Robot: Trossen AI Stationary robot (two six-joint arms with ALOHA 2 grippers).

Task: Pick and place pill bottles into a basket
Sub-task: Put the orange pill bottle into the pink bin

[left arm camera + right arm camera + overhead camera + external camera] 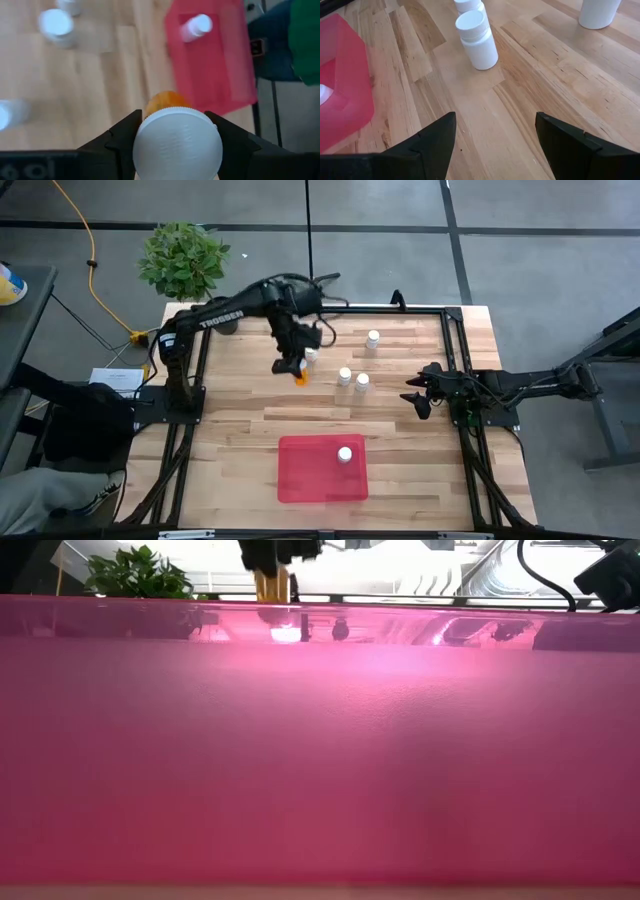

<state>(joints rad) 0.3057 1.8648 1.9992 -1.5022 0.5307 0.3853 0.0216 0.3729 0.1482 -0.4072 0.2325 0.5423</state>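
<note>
My left gripper (292, 366) is over the far middle of the table, shut on the orange-bodied pill bottle (300, 377). The bottle also shows in the low view (272, 585). The red tray (322, 470) lies near the front edge with one white bottle (345, 454) standing in it. Three white bottles (344, 376) (362, 382) (373, 338) stand on the wood to the right of my left gripper, and one more (311, 356) stands right beside it. My right gripper (415, 396) is open and empty at the right, its fingers pointing toward the bottles (477, 40). My left gripper pinches the orange bottle's white cap (177, 145) between its two fingers (122, 137), one on each side of the cap. The fingers come from above, pointing down. The bottle stands upright, with its orange body (164, 102) below the fingers.
A potted plant (183, 258) stands at the table's far left corner. Black frame rails run along the table's left and right sides (452, 350). In the low view the tray's red wall (320, 740) fills nearly the whole picture. Bare wood lies between the bottles and the tray.
</note>
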